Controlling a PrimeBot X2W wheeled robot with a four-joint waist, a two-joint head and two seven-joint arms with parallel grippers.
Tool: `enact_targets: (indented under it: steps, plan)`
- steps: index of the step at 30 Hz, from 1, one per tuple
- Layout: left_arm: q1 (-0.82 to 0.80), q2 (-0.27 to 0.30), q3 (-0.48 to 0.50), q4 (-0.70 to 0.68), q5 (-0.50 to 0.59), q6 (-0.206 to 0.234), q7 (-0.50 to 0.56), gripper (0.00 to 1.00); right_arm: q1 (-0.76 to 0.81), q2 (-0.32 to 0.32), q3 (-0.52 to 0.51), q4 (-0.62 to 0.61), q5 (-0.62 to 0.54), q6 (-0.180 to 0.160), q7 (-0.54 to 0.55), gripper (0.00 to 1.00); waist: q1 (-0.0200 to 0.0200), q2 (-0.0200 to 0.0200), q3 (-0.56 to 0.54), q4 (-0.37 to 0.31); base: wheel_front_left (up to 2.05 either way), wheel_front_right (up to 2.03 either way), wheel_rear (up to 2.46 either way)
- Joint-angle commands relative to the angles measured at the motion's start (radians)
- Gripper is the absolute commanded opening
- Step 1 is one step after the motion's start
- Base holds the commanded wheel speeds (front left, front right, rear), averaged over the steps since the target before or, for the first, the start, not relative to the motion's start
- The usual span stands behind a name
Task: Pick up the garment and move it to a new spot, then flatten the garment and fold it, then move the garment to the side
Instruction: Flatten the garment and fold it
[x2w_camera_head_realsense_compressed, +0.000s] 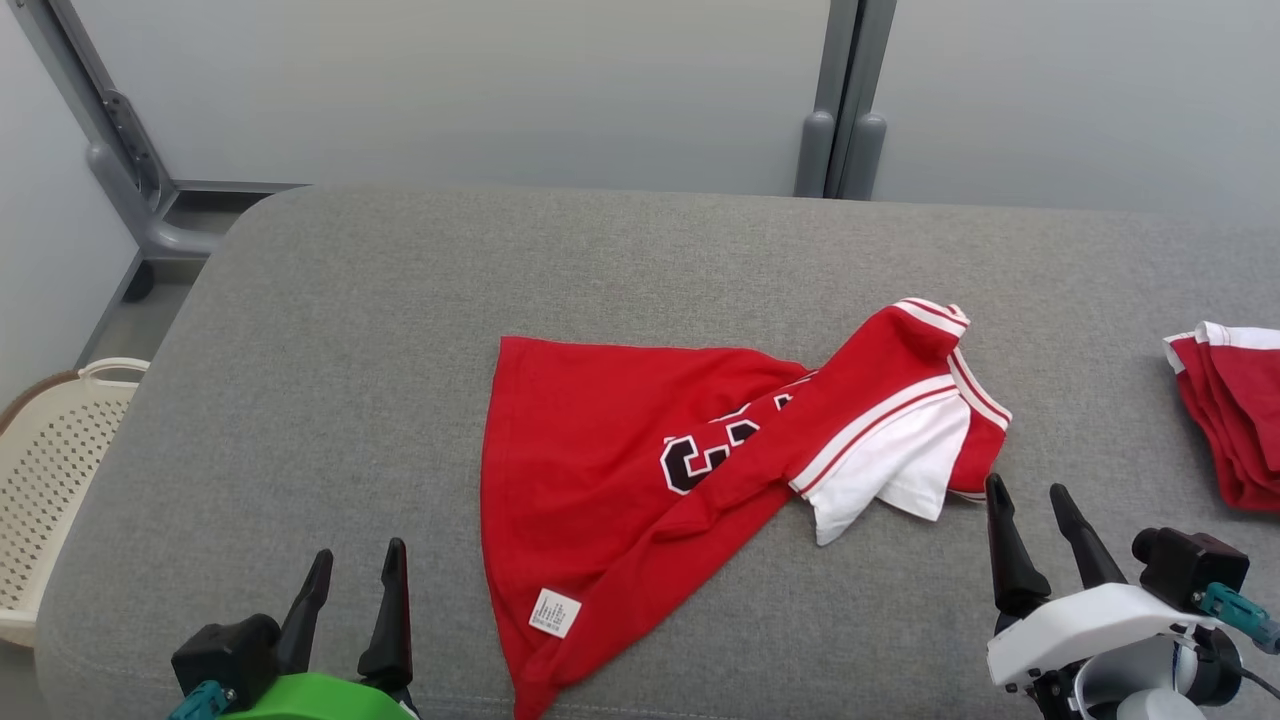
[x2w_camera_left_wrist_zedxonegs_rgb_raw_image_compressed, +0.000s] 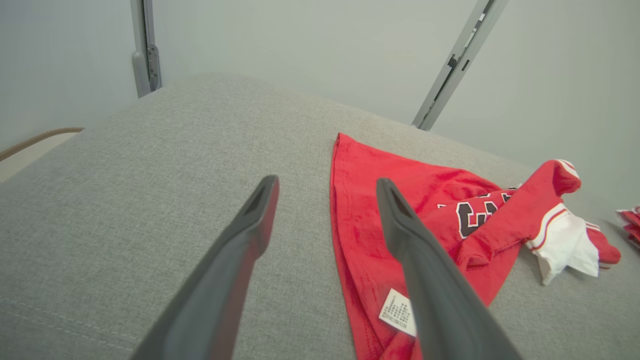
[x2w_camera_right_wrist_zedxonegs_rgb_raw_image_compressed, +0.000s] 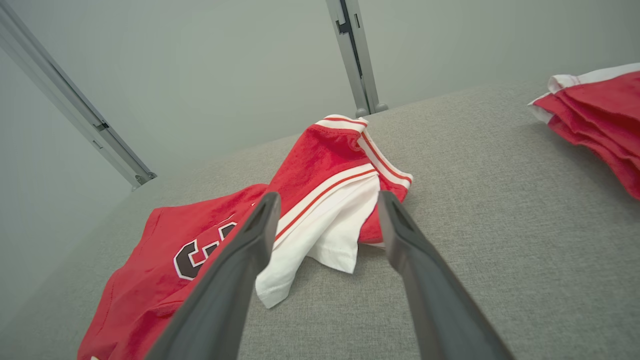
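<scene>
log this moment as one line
garment: rumpled on grey surface, not held | left gripper: open, empty | right gripper: open, empty, near white sleeve | red stack: at right edge

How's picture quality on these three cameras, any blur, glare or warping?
Head view: even soft light, no glare, garment sharp. Left wrist view: wide-angle stretch, left gripper looms large, soft-edged. Right wrist view: same stretch; folded red pile pulled out at the edge.
</scene>
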Motion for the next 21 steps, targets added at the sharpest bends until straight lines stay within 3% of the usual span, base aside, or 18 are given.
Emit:
enact_targets:
  steps: [1, 9, 21]
  plan:
    - [0.0, 0.005, 0.004, -0.012, 0.006, 0.006, 0.001, 1.0, 0.009, -0.004, 0.001, -0.009, -0.008, 0.0, 0.006, 1.0, 0.0, 0.0, 0.001, -0.001, 0.0, 0.0, 0.0]
    - [0.018, 0.007, -0.01, -0.017, -0.003, 0.004, 0.022, 1.0, 0.013, -0.004, 0.007, -0.01, -0.025, 0.0, 0.038, 1.0, 0.0, 0.0, 0.003, -0.002, 0.0, 0.0, 0.0]
    - [-0.034, -0.009, -0.104, 0.058, -0.037, -0.036, 0.202, 1.0, -0.034, -0.004, -0.031, -0.003, -0.107, 0.0, 0.257, 1.0, 0.0, 0.0, 0.031, 0.007, 0.0, 0.0, 0.0]
